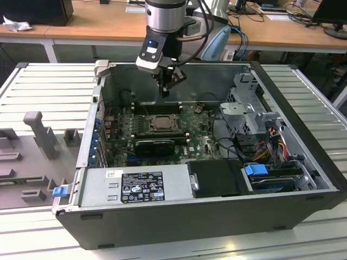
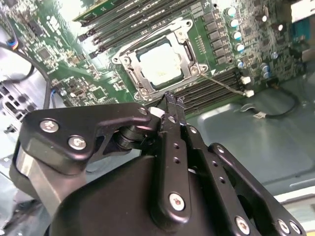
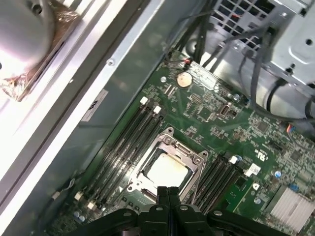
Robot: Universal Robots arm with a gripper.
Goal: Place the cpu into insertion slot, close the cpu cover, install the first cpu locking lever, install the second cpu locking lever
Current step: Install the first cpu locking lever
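Observation:
My gripper [image 1: 165,91] hangs above the motherboard inside the open computer case, a little behind the insertion slot [image 1: 161,124]. Its fingers are shut with nothing between them, as the gripper [image 3: 168,192] shows in the first wrist view and the gripper [image 2: 172,101] in the second. The pale silver cpu [image 3: 167,172] [image 2: 160,61] lies in the slot. The cpu cover [image 3: 171,140] [image 2: 184,38] lies flat around it as a metal frame. A thin metal lever rod [image 2: 224,83] runs out from one socket corner across the memory slots.
Long black memory slots [image 3: 130,142] flank the socket. A grey power supply [image 1: 135,187] and black box [image 1: 217,179] sit at the case front. A drive cage [image 1: 249,108] with cables [image 1: 271,146] fills the exterior view's right. Case walls [image 1: 92,119] ring the board.

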